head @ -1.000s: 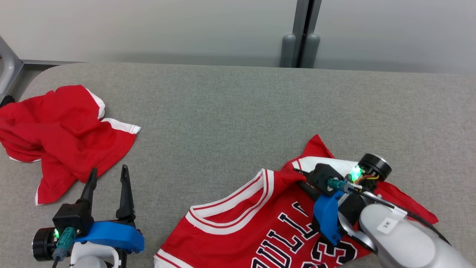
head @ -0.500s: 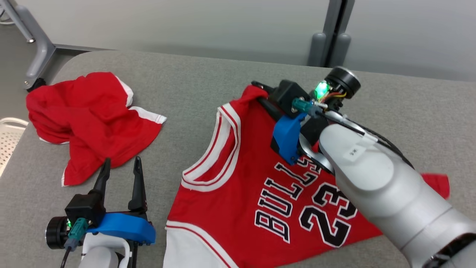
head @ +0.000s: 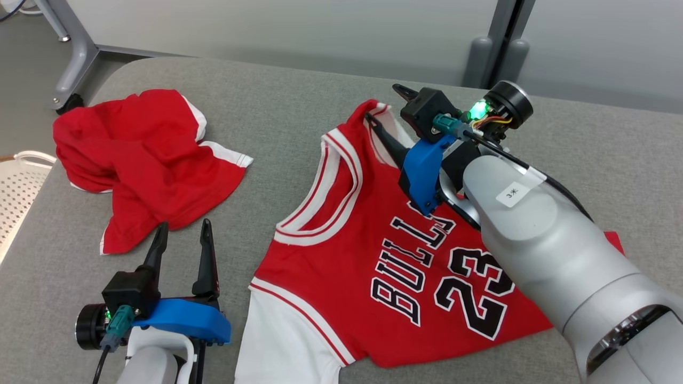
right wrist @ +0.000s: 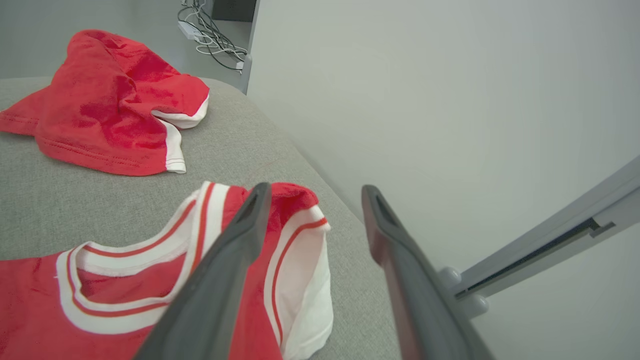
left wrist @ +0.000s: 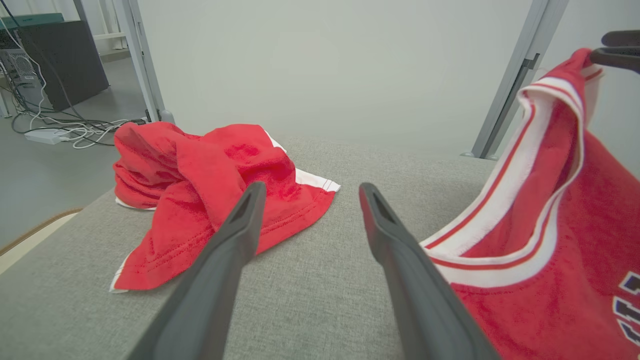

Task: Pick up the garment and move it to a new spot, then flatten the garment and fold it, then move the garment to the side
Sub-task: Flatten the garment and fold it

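Left gripper (head: 183, 224) sits at the near left above the grey table (head: 299, 106). Its two fingers stand apart with nothing between them, and bare table shows in the gap in the left wrist view (left wrist: 312, 189).

The jersey (head: 373, 240), red with white trim and the marking BULLS 23, lies just right of this gripper without touching it. Its white side panel is nearest. Its body extends right and far, partly under the right forearm.

Right gripper (head: 384, 102) is at the jersey's far end, at the shoulder strap. In the right wrist view (right wrist: 315, 189) the fingers are spread and unclamped. The strap rests against the left-hand finger and is not pinched. The left wrist view shows the strap raised off the table.

A second red garment (head: 144, 165) lies crumpled at the far left, well apart from the jersey.
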`<state>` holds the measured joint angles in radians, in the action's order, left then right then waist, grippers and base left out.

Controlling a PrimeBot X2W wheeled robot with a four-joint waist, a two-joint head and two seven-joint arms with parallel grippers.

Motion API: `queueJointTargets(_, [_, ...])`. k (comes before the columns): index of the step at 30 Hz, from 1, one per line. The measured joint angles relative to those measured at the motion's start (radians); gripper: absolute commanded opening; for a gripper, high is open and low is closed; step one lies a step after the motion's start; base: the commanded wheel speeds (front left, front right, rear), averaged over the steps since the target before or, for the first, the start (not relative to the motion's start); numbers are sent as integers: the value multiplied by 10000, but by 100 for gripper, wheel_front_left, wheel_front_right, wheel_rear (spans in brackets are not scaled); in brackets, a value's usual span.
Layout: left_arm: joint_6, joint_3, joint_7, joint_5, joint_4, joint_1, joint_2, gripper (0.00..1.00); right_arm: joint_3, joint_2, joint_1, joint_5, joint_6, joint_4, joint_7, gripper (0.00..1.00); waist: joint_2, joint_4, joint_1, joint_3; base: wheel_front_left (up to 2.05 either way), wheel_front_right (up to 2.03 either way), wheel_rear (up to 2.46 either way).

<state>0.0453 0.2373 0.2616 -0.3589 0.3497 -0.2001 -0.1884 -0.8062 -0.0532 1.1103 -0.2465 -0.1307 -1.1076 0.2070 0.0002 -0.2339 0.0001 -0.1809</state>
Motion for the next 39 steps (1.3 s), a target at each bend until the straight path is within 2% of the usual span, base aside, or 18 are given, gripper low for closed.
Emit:
queueJointTargets(5, [-81, -169, 2, 105, 65, -10, 4, 100, -201, 31, -586, -608, 0, 12, 355, 100, 0, 338, 0, 132, 0, 0, 0])
queueJointTargets(9, [-81, -318, 0, 176, 54, 180, -31, 100, 259, -228, -1085, -1026, 0, 174, 522, 100, -3, 658, -2, 329, 0, 0, 0])
queueJointTargets(17, [2, -644, 2, 259, -136, 714, -242, 100, 2872, -2109, -3281, -1168, 0, 2510, 548, 100, -3, 1285, -2, 726, 0, 0, 0])
queueJointTargets(21, [67, -725, 0, 259, -249, 858, -286, 100, 4364, -2617, -4863, -947, 0, 3292, 554, 100, -3, 1529, -2, 849, 0, 0, 0])
queueJointTargets(25, [111, -763, 2, 261, -384, 983, -326, 100, 5404, -2677, -6293, -736, 0, 3674, 552, 100, -3, 1710, -2, 896, 0, 0, 0])
queueJointTargets(29, [155, -727, -2, 263, -472, 985, -366, 100, 5894, -2506, -7172, -562, 0, 3601, 537, 100, -3, 1750, -2, 866, 0, 0, 0])
queueJointTargets(36, [153, -646, -33, 272, -587, 905, -431, 100, 6224, -1902, -7353, -458, 0, 3076, 253, 100, -3, 1668, 0, 643, 0, 0, 0])
queueJointTargets(39, [142, -589, -36, 274, -577, 788, -428, 100, 6504, -1900, -7338, -228, 0, 2562, 140, 100, -2, 1543, 0, 569, 0, 0, 0])
